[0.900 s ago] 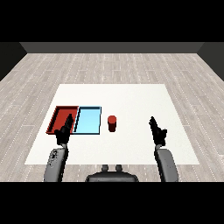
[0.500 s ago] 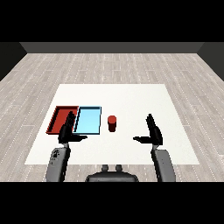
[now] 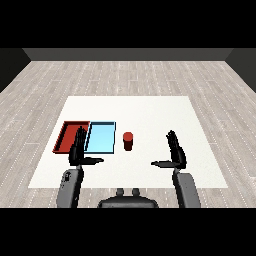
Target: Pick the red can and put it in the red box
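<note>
The red can point(image 3: 128, 141) stands upright on the white table, just right of the light blue tray point(image 3: 100, 137). The red tray point(image 3: 67, 135) lies at the far left, beside the blue one. My right hand point(image 3: 175, 152) hovers to the right of the can and a little nearer to me, open, fingers straight up and thumb pointing left toward the can; a clear gap separates them. My left hand point(image 3: 77, 149) is open too, raised in front of the seam between the two trays, partly covering their near edges.
The white table point(image 3: 150, 112) stretches out behind and to the right of the can. Grey wood flooring surrounds it.
My right hand has moved left toward the can and its thumb has spread out. The left hand has shifted slightly right with its thumb opened.
</note>
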Tool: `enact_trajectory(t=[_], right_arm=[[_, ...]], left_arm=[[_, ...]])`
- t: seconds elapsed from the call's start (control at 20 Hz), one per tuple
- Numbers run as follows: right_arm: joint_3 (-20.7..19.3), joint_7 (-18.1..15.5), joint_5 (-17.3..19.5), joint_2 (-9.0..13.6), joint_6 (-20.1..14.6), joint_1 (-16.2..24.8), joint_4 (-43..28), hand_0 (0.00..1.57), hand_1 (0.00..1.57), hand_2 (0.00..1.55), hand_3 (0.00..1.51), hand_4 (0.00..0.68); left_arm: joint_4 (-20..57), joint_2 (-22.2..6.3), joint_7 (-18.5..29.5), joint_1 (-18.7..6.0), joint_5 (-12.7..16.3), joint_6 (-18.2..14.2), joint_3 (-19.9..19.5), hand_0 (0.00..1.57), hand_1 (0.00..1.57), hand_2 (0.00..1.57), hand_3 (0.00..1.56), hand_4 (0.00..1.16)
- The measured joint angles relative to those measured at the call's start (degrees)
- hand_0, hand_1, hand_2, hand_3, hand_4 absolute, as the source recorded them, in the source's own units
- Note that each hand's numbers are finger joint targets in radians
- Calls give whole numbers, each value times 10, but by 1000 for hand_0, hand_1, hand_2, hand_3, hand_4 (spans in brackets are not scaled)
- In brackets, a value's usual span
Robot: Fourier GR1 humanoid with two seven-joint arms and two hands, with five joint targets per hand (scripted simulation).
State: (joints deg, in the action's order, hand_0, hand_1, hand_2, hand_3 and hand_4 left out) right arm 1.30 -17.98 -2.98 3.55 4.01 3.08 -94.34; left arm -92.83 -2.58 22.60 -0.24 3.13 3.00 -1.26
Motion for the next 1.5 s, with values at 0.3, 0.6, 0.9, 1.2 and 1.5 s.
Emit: enact_trajectory(t=[0.3, 0.6, 0.9, 1.2, 1.5], right_arm=[[-1, -1, 0, -6, 6, -4, -1, 0, 0, 0, 0, 0], [8, -1, 7, -21, -1, -10, 15, 0, 0, 0, 0, 0], [14, 14, 14, -29, -18, -49, 47, 0, 0, 0, 0, 0], [19, 32, 6, -34, -37, -103, 91, 0, 0, 0, 0, 0], [23, 29, -32, -35, -46, -143, 152, 0, 0, 0, 0, 0]], left_arm=[[32, -3, 36, -9, 9, 13, -14, 0, 0, 0, 0, 0], [18, -10, 34, -2, 24, 29, -24, 0, 0, 0, 0, 0], [-12, -3, 22, 11, 27, 24, -19, 0, 0, 0, 0, 0], [16, 1, 45, 5, 27, 27, -22, 0, 0, 0, 0, 0], [-4, -5, 32, 14, 39, 33, -29, 0, 0, 0, 0, 0]])
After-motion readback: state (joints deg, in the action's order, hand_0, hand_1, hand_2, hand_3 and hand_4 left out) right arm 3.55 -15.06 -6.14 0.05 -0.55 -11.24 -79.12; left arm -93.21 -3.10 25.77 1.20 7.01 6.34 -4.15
